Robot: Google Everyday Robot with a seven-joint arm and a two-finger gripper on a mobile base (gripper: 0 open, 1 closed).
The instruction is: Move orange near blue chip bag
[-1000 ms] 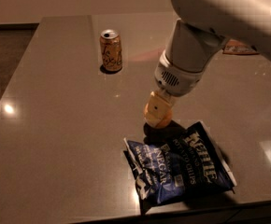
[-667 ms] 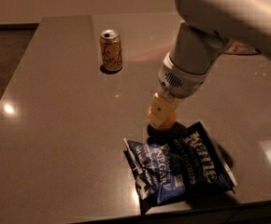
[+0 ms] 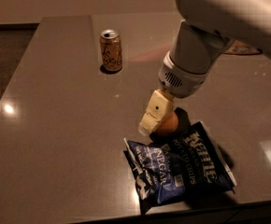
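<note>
The orange (image 3: 169, 123) sits between the cream-coloured fingers of my gripper (image 3: 158, 120), on the table (image 3: 56, 125). It is right at the top edge of the blue chip bag (image 3: 180, 169). The bag is dark blue crinkled foil with white "Kettle" lettering and lies flat near the table's front edge. The gripper is open around the orange; one finger (image 3: 153, 112) shows on its left side and the other is hidden behind it. The big white arm (image 3: 205, 45) comes down from the upper right.
A tan and gold drink can (image 3: 111, 50) stands upright at the back left. A flat reddish object (image 3: 242, 47) lies at the back right, partly behind the arm. The table's front edge runs just below the bag.
The gripper has opened and let go of the orange, close to the top edge of the chip bag. The can and the bag have not moved.
</note>
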